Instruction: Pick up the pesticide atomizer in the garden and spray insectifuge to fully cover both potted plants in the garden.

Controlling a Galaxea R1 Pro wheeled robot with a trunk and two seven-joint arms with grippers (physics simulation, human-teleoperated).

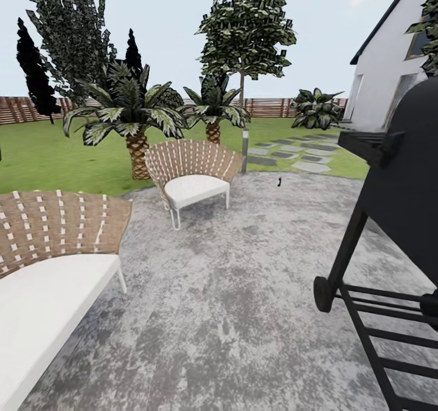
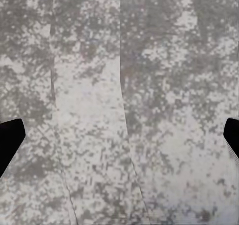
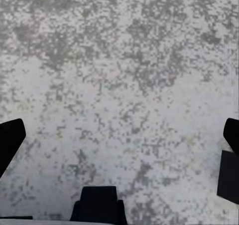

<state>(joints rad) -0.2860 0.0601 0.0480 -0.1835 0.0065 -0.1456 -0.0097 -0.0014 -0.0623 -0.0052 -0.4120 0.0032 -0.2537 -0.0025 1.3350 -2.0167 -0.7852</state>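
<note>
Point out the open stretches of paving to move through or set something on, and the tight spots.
Open: the paving between the near wicker seat and the grill, on toward the far wicker chair. Tight: beside the grill's legs and against the near seat.

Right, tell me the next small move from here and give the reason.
Probably roll forward across the grey paving, steering between the wicker chair and the black grill, toward the small dark object standing near the paving's far edge. It may be the atomizer, though it is too small to tell. Both wrist views show open fingers over bare paving, holding nothing.
</note>
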